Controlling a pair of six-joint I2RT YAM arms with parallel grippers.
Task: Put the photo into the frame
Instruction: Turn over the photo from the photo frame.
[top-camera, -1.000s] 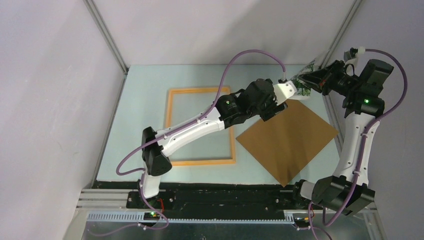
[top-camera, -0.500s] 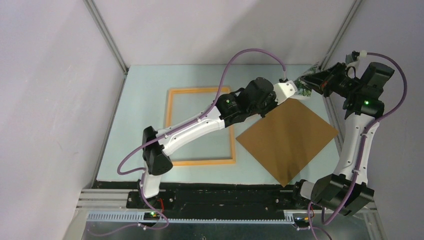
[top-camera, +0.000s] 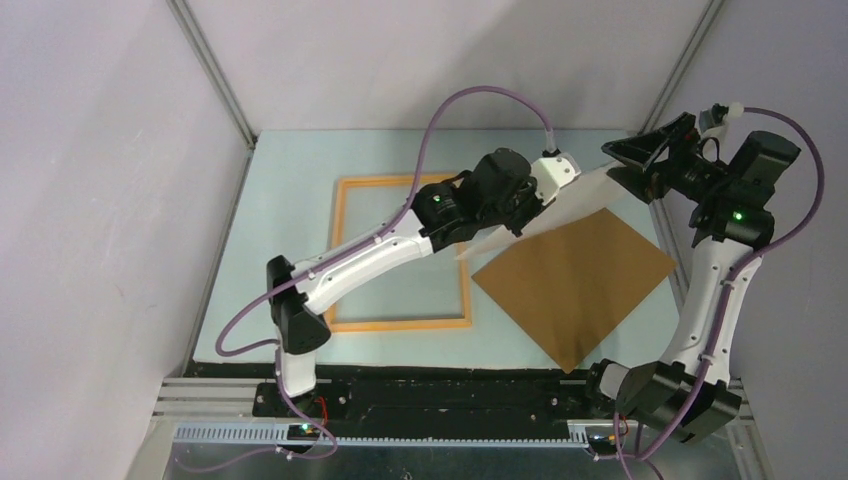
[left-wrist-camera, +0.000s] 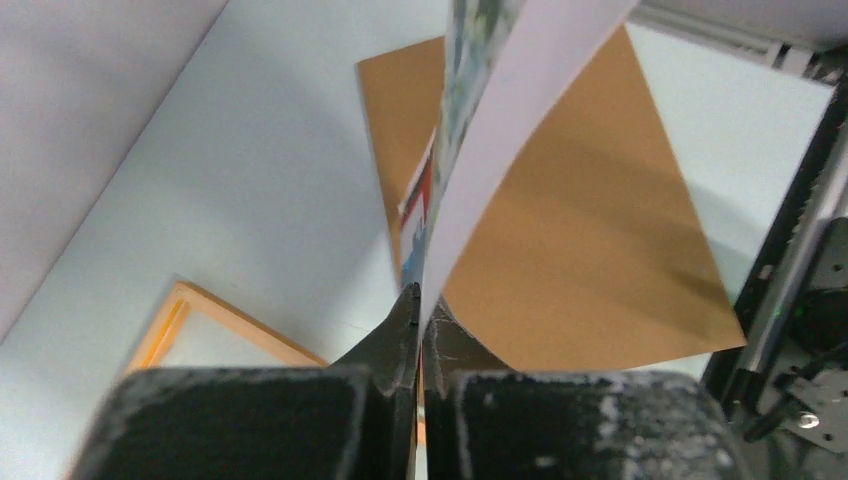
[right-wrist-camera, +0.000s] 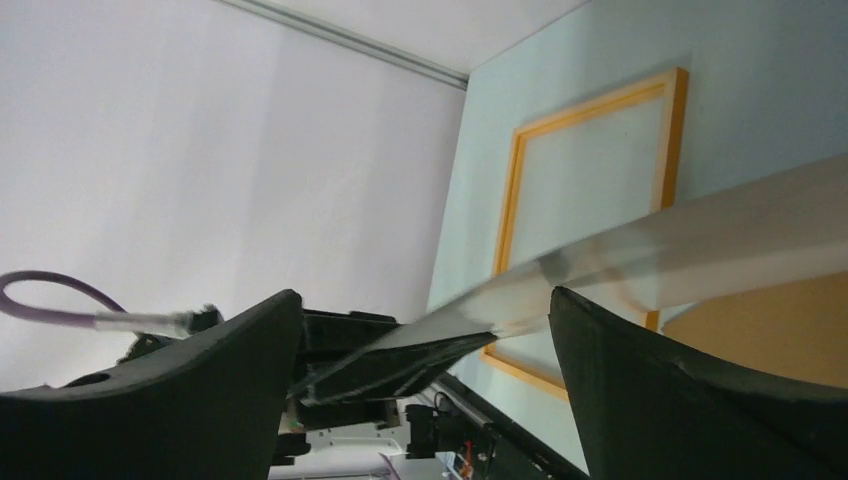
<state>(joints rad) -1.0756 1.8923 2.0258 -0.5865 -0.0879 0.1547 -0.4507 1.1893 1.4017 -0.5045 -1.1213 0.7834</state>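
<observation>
pale blue surface (top-camera: 290, 200) carried a thin light-orange wooden frame (top-camera: 400, 325) and a plain brown backing board (top-camera: 575, 275). left fingers (left-wrist-camera: 400, 330) were clamped on the glossy white-bordered photo (top-camera: 585, 195), tilted in air over the board, beside the frame. right fingers (right-wrist-camera: 660, 370) stood apart at its far edge. step looked like carrying it to the frame; next move called for laying it flat inside.

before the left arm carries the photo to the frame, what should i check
1. Grip: left gripper shut on photo: ok, pinched on its edge.
2. Release: right gripper open: ok, jaws wide apart.
3. Clearance: photo out of the right jaws: not ok, its far end runs between them.
4. Shape: photo flat: not ok, it is on edge and bowed.
5. Target: frame lying flat: ok.
6. Clutter: board off the frame: cannot tell, its corner sits right at the frame's right side.
</observation>
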